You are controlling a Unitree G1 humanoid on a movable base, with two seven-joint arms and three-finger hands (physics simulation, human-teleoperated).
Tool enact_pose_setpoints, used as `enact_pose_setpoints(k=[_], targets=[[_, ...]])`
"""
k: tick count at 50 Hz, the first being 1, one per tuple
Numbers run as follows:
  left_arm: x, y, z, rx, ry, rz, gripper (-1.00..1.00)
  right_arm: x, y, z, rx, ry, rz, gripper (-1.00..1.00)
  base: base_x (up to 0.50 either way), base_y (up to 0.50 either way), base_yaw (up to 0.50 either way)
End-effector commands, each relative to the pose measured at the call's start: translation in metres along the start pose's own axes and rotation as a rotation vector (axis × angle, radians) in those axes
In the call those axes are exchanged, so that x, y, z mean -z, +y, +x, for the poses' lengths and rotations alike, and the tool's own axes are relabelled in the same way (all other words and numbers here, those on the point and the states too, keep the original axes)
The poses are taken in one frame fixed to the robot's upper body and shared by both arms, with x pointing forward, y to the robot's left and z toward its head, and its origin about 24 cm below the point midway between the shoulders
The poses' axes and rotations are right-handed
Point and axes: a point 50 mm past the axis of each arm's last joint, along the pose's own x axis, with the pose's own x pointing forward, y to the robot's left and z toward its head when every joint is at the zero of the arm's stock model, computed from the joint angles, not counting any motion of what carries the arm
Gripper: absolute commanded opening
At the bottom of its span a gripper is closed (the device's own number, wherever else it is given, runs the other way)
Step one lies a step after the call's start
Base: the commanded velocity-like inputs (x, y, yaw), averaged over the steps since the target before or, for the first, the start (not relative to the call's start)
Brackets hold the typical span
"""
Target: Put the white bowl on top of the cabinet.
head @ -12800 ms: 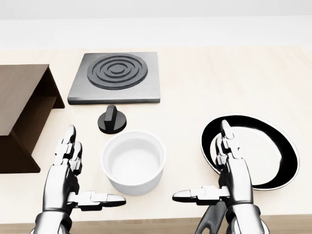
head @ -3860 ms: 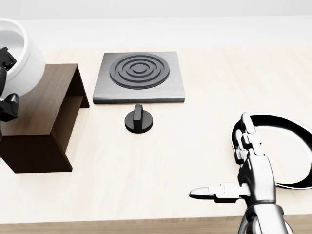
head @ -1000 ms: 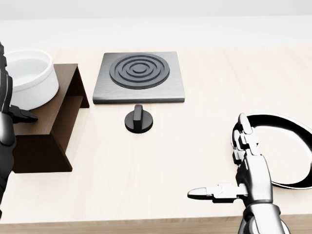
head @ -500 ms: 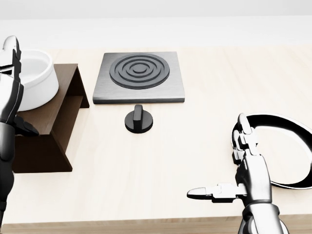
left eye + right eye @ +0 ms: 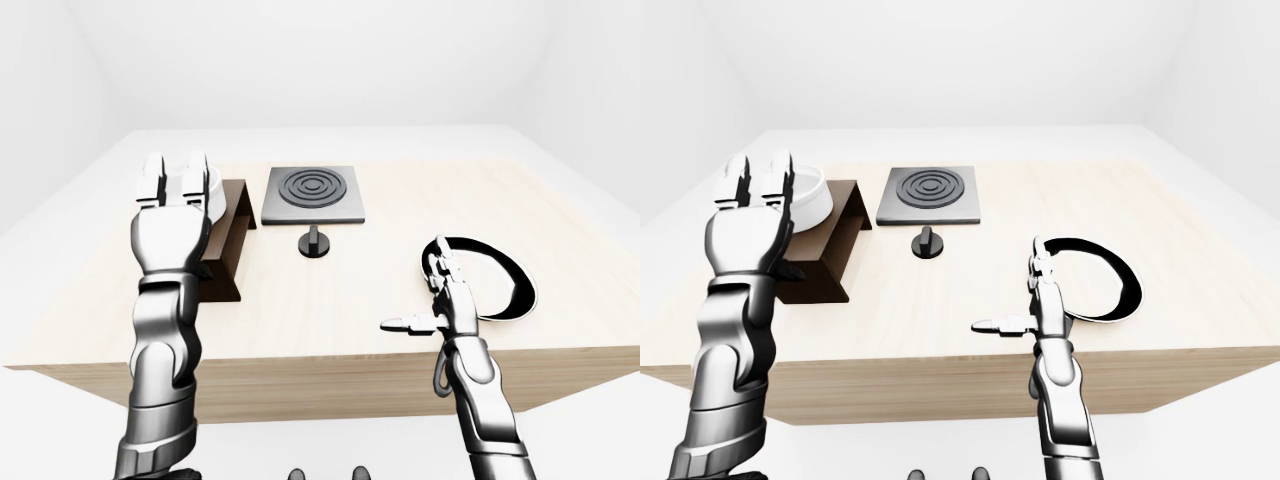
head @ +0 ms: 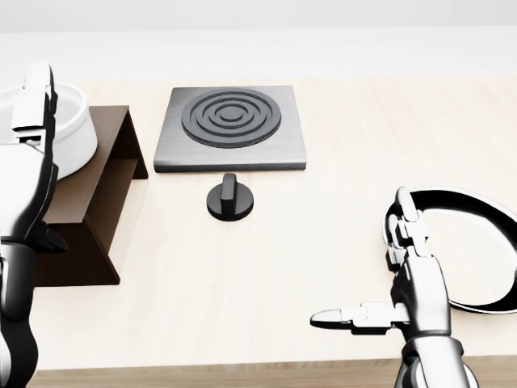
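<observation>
Resting on the top of the dark wooden cabinet at the left of the head view, the white bowl sits upright and shows nothing inside it. It looks rigid and smooth, with a thick wall and a plain rim; I judge it fairly light but slippery and breakable if knocked off, so any further hold would best be taken across the rim or with fingers cupped round the outer wall. The left hand is raised beside the bowl with its fingers spread straight upward, released and gripping nothing; part of the bowl is hidden behind it. The right hand hovers low at the right of the head view, also spread wide with thumb pointing left, holding nothing, just beside the black-rimmed plate, which carries nothing that can be seen. On the pale table lie a grey stove plate with concentric rings and a black knob below it. The placement looks done.
</observation>
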Motion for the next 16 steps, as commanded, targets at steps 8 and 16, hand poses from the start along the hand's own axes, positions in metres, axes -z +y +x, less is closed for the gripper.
enact_pose_setpoints(k=[8,16], targets=[[-0.014,0.034,-0.038,-0.191,-0.017,-0.218,1.00,-0.003,-0.004,0.006,0.021,-0.006,0.004,1.00,0.00,0.00,0.00],[-0.026,0.032,-0.054,-0.217,-0.050,-0.424,1.00,-0.004,-0.004,0.009,0.026,-0.008,0.010,1.00,0.00,0.00,0.00]])
